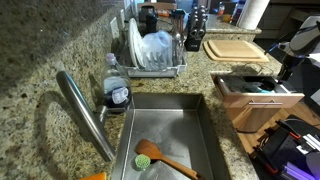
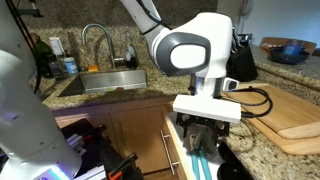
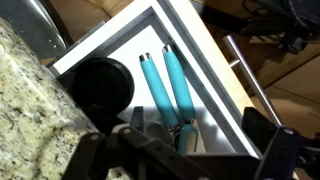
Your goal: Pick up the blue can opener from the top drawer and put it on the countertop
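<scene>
The blue can opener [image 3: 165, 85] lies in the open top drawer [image 3: 215, 95], its two teal handles side by side and its dark metal head toward my gripper. My gripper [image 3: 197, 122] is open and hangs over the drawer, one finger on each side of the opener's head, not closed on it. In an exterior view my gripper [image 2: 200, 133] reaches down into the drawer [image 2: 172, 150], and a teal handle [image 2: 201, 166] shows below it. The drawer [image 1: 262, 100] also shows open in an exterior view. The granite countertop [image 1: 40, 60] surrounds the steel sink [image 1: 190, 120].
A dark round object [image 3: 100, 85] sits in the drawer beside the opener. A wooden cutting board [image 2: 295, 115] lies on the counter next to the drawer. A dish rack [image 1: 150, 50] and a faucet [image 1: 85, 110] stand by the sink, which holds a wooden spoon [image 1: 155, 155] and a green scrub brush.
</scene>
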Controlling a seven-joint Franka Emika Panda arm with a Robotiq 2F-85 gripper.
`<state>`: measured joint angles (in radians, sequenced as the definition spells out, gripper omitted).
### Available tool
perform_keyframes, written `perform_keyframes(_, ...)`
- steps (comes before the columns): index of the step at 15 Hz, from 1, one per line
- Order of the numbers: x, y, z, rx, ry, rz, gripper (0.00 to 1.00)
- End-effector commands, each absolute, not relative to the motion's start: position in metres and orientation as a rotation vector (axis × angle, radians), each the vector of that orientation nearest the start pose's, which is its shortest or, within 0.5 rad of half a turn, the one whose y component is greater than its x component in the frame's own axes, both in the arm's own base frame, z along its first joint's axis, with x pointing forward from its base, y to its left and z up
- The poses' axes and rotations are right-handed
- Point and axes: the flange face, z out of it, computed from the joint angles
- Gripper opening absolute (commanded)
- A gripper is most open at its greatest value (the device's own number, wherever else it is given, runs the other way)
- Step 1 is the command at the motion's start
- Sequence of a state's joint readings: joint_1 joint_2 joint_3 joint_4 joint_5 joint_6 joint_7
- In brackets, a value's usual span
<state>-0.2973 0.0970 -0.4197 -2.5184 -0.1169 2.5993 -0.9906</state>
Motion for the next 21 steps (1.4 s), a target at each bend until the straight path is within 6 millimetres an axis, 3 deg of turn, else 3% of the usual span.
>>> perform_keyframes(1,0.350,-0.303,0.244,-3.139,-0.602,0.132,1.00)
perform_keyframes(2,0.351,-0.303,0.244,-3.139,-0.604,0.131,1.00)
perform_keyframes(5,0.366,-0.309,0.219,-3.145,-0.558,0.045,1.00)
perform_keyframes(9,0.394,-0.300,0.193,-3.158,-0.527,-0.100,1.00)
perform_keyframes(11,0.402,-0.302,0.178,-3.165,-0.433,-0.095,1.00)
perform_keyframes(12,0.394,-0.290,0.192,-3.155,-0.489,-0.082,1.00)
perform_keyframes(16,0.401,-0.297,0.178,-3.159,-0.454,-0.065,1.00)
perform_keyframes(20,0.383,-0.292,0.167,-3.043,-0.139,0.118,1.00)
perform_keyframes(21,0.391,-0.291,0.168,-3.085,-0.234,0.053,1.00)
